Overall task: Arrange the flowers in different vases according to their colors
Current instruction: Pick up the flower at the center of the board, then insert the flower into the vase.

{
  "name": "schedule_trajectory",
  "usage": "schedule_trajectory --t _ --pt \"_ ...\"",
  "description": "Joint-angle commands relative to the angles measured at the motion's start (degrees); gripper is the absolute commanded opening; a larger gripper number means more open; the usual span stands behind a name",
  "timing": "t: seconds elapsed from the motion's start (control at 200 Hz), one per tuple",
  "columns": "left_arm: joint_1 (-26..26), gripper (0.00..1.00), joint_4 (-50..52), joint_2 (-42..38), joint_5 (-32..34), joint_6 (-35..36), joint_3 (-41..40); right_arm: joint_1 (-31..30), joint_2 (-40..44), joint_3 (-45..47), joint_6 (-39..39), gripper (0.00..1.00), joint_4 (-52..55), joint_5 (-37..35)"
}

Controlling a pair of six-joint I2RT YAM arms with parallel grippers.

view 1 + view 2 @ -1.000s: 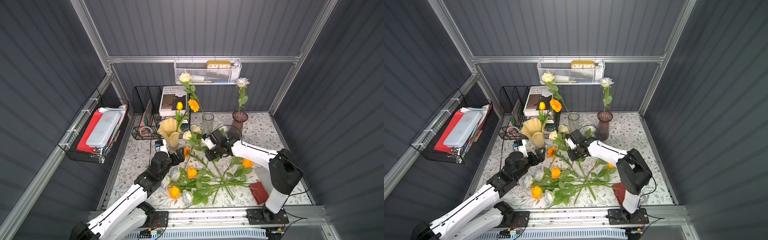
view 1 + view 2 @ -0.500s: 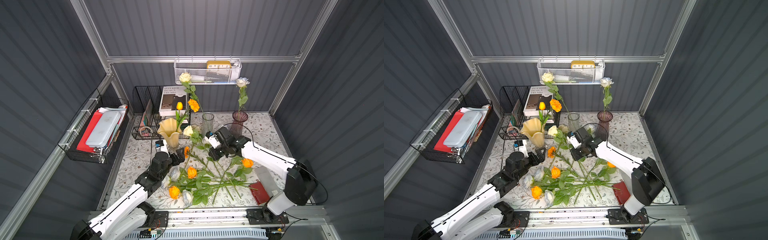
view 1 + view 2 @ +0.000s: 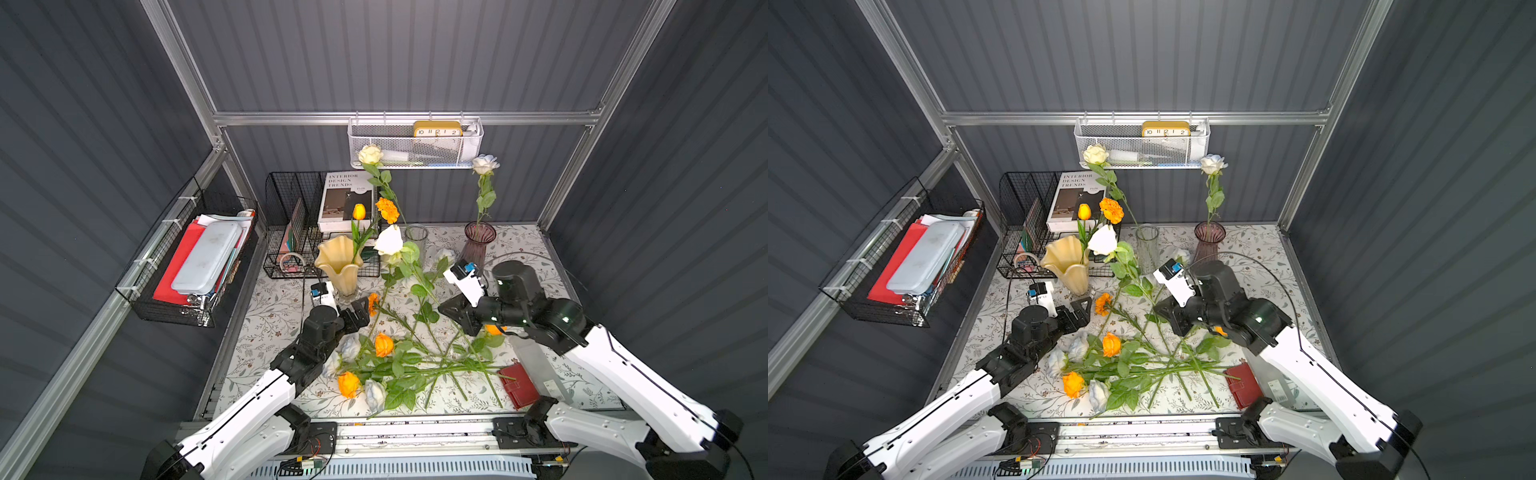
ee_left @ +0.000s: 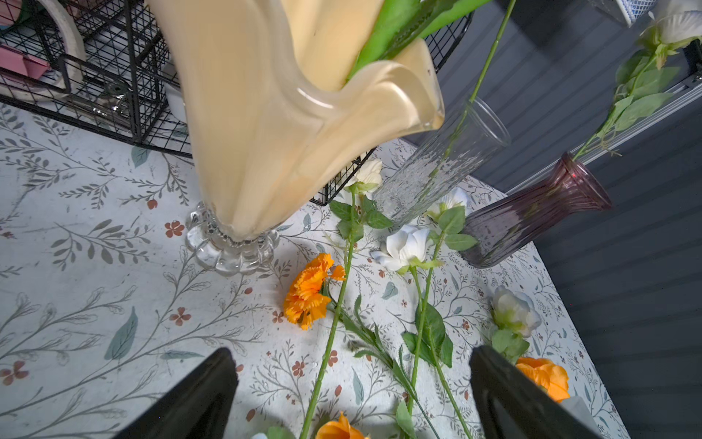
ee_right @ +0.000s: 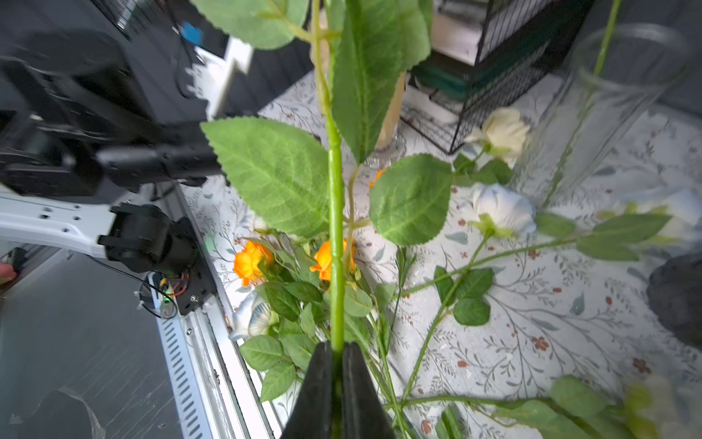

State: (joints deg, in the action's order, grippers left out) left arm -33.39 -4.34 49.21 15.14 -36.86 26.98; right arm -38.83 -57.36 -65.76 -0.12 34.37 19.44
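Green stem pinched in the right jaws, with the cream-white rose (image 3: 388,240) held up above the worktop (image 3: 276,316).

Only the right wrist view shows the grip itself. Both black fingers (image 5: 315,387) are clenched on the stem low down, leaves spread above them, and the bloom is out of frame. Both top views put that bloom beside the rim of the yellow vase (image 3: 338,259) and near the clear glass cylinder (image 3: 417,241). The left wrist view shows the left jaws released wide with nothing between them, and an orange marigold (image 4: 309,290) on the cloth just ahead, by the yellow vase's foot. From the front edge the right arm (image 3: 631,378) reaches in, wrist bent toward the middle. Beside it the left arm (image 3: 257,395) stretches low toward the yellow vase. Between the arms lie the loose flowers (image 3: 399,365). At the back, the purple vase (image 3: 478,243) holds one white rose (image 3: 484,164).
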Motion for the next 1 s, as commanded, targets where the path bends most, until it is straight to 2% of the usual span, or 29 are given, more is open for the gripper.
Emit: schedule_trajectory --t 0.0,0.05,0.165,0.26,0.345,0.42,0.53,0.755,0.996 --pt "0.2 0.99 -1.4 0.4 -0.6 0.7 -1.0 -0.1 3.2 -2.9 -1.3 0.00 -6.7 -1.2" --pt "0.2 0.99 -1.5 0.7 -0.7 0.7 -1.0 -0.1 4.0 -4.4 -2.4 0.00 -10.1 -4.5" --pt "0.2 0.99 -2.1 1.2 -0.9 0.6 -1.1 0.4 4.1 -7.2 -7.0 0.00 -18.2 -21.5" --pt "0.2 0.99 -2.7 1.7 -1.1 0.6 -1.3 1.4 3.2 -5.7 -13.7 0.00 -33.0 -33.6" --pt "0.2 0.99 -3.3 2.3 -1.1 0.7 -1.3 3.9 0.4 -4.1 -18.7 0.00 -48.1 -40.8" --pt "0.2 0.99 -3.9 3.0 -1.2 0.8 -1.3 8.1 -3.0 -5.9 -17.6 0.00 -53.5 -41.0" --pt "0.2 0.99 -4.5 3.7 -1.1 0.8 -1.6 10.6 -7.0 -7.2 -16.8 0.00 -61.6 -42.5" --pt "0.2 0.99 -5.2 5.4 -1.3 1.4 -1.2 11.7 -17.0 -8.8 -13.1 0.00 -77.7 -42.4" --pt "0.2 0.99 -5.4 6.1 -1.8 1.8 -0.9 11.6 -29.9 -16.1 -6.2 0.00 -84.5 -39.9"
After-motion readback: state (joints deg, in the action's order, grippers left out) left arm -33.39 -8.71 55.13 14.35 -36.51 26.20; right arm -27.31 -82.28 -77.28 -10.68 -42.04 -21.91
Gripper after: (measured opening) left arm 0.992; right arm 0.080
